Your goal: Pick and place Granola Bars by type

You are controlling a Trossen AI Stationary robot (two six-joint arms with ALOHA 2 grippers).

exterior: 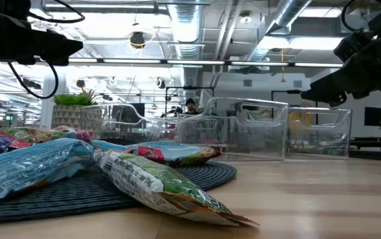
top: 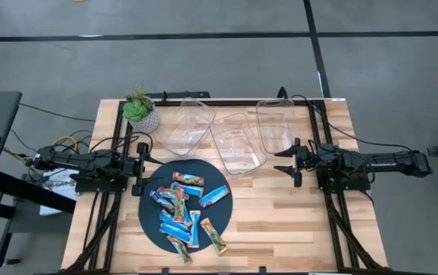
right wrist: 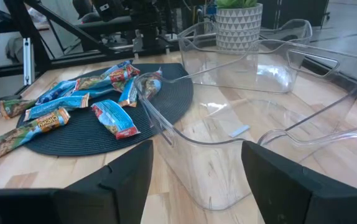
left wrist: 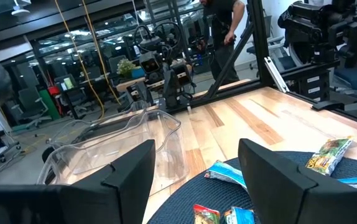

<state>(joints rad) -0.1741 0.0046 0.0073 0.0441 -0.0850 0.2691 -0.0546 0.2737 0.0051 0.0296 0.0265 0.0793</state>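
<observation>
Several granola bars point(top: 186, 208) in blue, green and red wrappers lie in a loose pile on the dark round mat point(top: 149, 222), also seen in the right wrist view as granola bars point(right wrist: 79, 106). One green bar point(exterior: 154, 180) lies at the mat's near edge. My left gripper point(top: 141, 166) hovers open above the mat's left edge, touching nothing. My right gripper point(top: 286, 163) hovers open to the right of the middle clear bin point(top: 238, 143), holding nothing.
Three clear plastic bins stand along the far half of the table: left bin point(top: 186, 122), middle bin, right bin point(top: 275, 122). A potted plant point(top: 140, 111) sits at the far left corner. Bare wood point(top: 280, 221) lies right of the mat.
</observation>
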